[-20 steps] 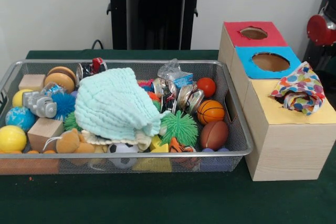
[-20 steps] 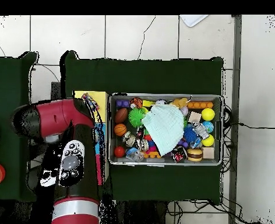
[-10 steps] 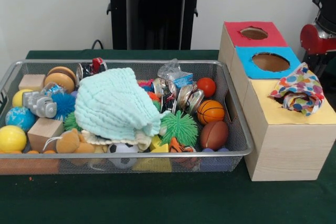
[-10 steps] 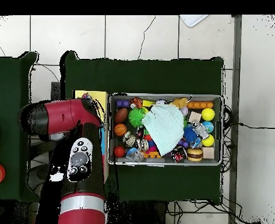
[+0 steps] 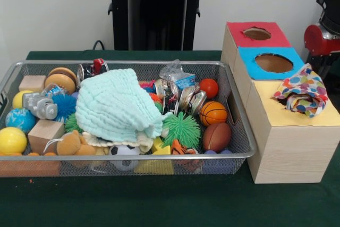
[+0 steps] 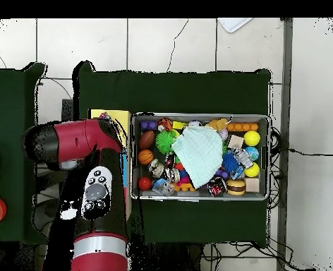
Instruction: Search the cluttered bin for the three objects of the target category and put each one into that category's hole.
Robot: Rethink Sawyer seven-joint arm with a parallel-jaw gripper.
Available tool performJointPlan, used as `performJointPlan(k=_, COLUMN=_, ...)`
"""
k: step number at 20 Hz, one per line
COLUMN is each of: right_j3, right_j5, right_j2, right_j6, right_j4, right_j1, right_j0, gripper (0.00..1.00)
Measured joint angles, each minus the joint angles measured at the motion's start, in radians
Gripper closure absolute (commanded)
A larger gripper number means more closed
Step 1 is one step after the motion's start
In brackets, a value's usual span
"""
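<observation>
One spotted white fabric piece [image 5: 303, 91] lies bunched on the yellow top [image 5: 276, 112] of the nearest wooden box, over the hole, which it hides. No other spotted piece shows in the silver wire-mesh bin [image 5: 133, 63]. The bin holds a mint cloth [image 5: 117, 104] over many toys. In the overhead view the bin [image 6: 197, 198] sits right of the red arm [image 6: 77, 141], which covers the boxes except a strip of yellow top [image 6: 104, 115]. In the front view only a red and black arm part [image 5: 321, 38] shows at the right edge. The gripper itself does not show.
The blue-topped box [image 5: 268, 63] and red-topped box [image 5: 256, 34] stand behind the yellow one, holes open. In the bin are a basketball [image 5: 213, 112], a football [image 5: 217, 136], a green spiky ball [image 5: 181, 129], wooden blocks, yellow balls and a cream cloth [image 5: 125, 141] under the mint one.
The arm has shifted a little toward the bin in the overhead view since a second ago, then held still. The spotted fabric and the bin's contents have not moved.
</observation>
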Motion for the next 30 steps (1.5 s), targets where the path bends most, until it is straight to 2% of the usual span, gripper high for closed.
performJointPlan(k=7, right_j3=-0.005, right_j5=-0.002, right_j2=0.003, right_j6=0.000, right_j4=-0.018, right_j1=-0.005, right_j0=-0.011, gripper=1.00)
performJointPlan(k=17, right_j3=-0.041, right_j5=-0.002, right_j2=0.010, right_j6=0.000, right_j4=-0.040, right_j1=-0.009, right_j0=-0.080, gripper=1.00)
performJointPlan(k=23, right_j3=-0.078, right_j5=-0.090, right_j2=0.023, right_j6=0.000, right_j4=-0.079, right_j1=0.022, right_j0=-0.146, gripper=1.00)
performJointPlan(k=30, right_j3=-0.091, right_j5=-0.082, right_j2=0.064, right_j6=0.000, right_j4=-0.084, right_j1=0.029, right_j0=-0.172, gripper=1.00)
